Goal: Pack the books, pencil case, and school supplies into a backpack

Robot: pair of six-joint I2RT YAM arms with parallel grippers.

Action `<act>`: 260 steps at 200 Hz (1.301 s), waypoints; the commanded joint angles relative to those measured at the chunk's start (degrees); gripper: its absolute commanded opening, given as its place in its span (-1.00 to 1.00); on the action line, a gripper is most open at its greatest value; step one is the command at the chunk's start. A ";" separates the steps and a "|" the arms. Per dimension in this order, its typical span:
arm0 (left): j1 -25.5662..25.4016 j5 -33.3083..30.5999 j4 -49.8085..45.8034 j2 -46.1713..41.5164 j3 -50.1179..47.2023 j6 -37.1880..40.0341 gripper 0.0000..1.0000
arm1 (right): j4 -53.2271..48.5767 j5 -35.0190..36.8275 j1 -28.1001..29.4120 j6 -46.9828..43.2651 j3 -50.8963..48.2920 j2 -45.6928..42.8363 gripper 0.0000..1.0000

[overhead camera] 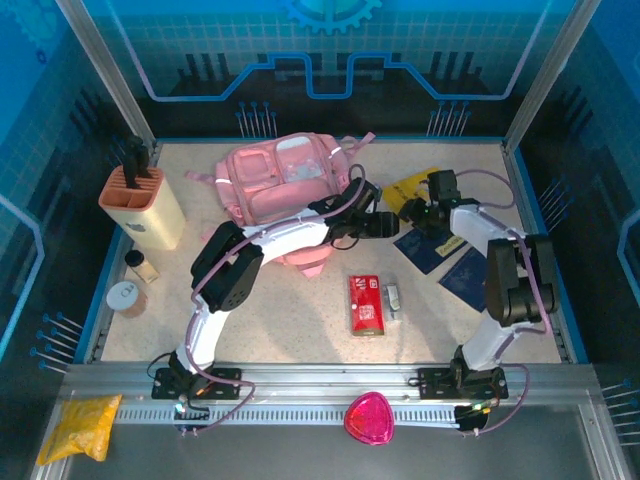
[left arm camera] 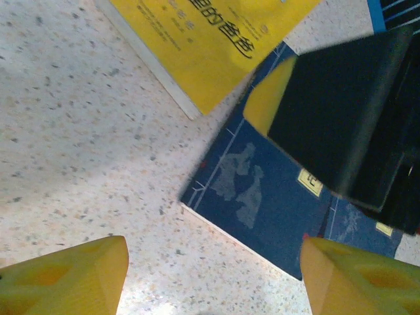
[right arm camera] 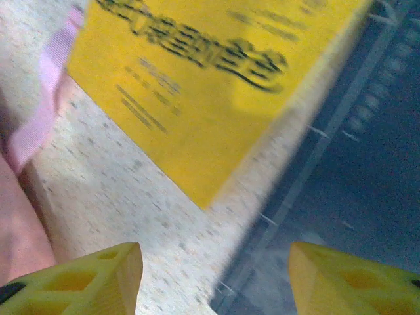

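The pink backpack [overhead camera: 285,178] lies at the back of the speckled counter [overhead camera: 280,320], left of centre, and a pink strap [right arm camera: 49,98] trails from it toward the yellow book [overhead camera: 410,190], which lies flat just to its right. Just beside the yellow book's near edge lies a navy book [overhead camera: 425,250], and a second navy book [overhead camera: 470,275] sits next to that, toward the right arm. The left end effector [left arm camera: 213,282] reaches across from the left and hangs over the counter at the corner of the first navy book, its yellow fingers [left arm camera: 65,275] spread wide with nothing between them. The right end effector [right arm camera: 216,285] hovers where the yellow book's corner nears the navy one, its fingers likewise spread and empty; from the left wrist it appears as a dark block above the navy cover. The two end effectors are near each other. The red pencil case [overhead camera: 366,303] lies mid-counter, nearer the arm bases, with the small grey-white piece [overhead camera: 392,296] just beside its right side. A beige knife block [overhead camera: 140,205] stands near the left edge
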 commanded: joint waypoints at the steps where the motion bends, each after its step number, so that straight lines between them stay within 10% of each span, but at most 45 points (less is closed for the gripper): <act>1: 1.90 -0.59 0.56 -2.79 -1.82 -0.73 0.40 | -0.17 2.99 2.13 0.19 6.69 5.29 0.16; 93: 5.21 -1.59 1.87 -6.95 -6.91 -1.74 0.40 | -11.06 0.11 3.14 -6.21 29.68 25.49 -0.07; 260: 6.22 -6.52 1.45 -22.07 -23.00 -4.17 0.41 | -8.22 -8.82 13.04 -13.93 0.28 8.89 -0.09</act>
